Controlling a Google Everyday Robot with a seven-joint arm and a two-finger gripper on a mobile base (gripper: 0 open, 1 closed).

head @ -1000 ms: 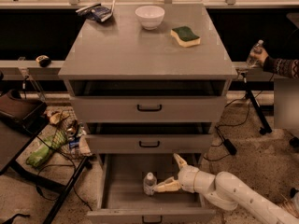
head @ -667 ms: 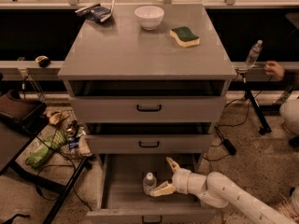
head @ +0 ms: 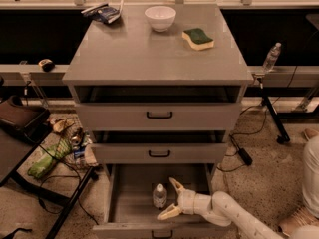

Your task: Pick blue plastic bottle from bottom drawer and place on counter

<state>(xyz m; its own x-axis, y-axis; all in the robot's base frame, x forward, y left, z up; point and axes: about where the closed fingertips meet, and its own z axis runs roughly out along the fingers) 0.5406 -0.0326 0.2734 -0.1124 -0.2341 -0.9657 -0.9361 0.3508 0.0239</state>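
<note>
The blue plastic bottle (head: 159,196) stands upright in the open bottom drawer (head: 130,203), white cap on top. My gripper (head: 171,199) reaches in from the right, just right of the bottle. Its fingers (head: 168,212) are spread open, one above and one below, with the bottle at their tips and not clasped. The counter (head: 149,54) is the grey top of the cabinet, far above the gripper.
On the counter stand a white bowl (head: 160,18), a green-and-yellow sponge (head: 198,38) and a blue packet (head: 104,12). The two upper drawers are slightly open. Another bottle (head: 271,58) stands on a ledge at right. Clutter and cables lie on the floor at left.
My gripper has moved left inside the bottom drawer, closer to the bottle, fingers still spread. The bottle has not moved.
</note>
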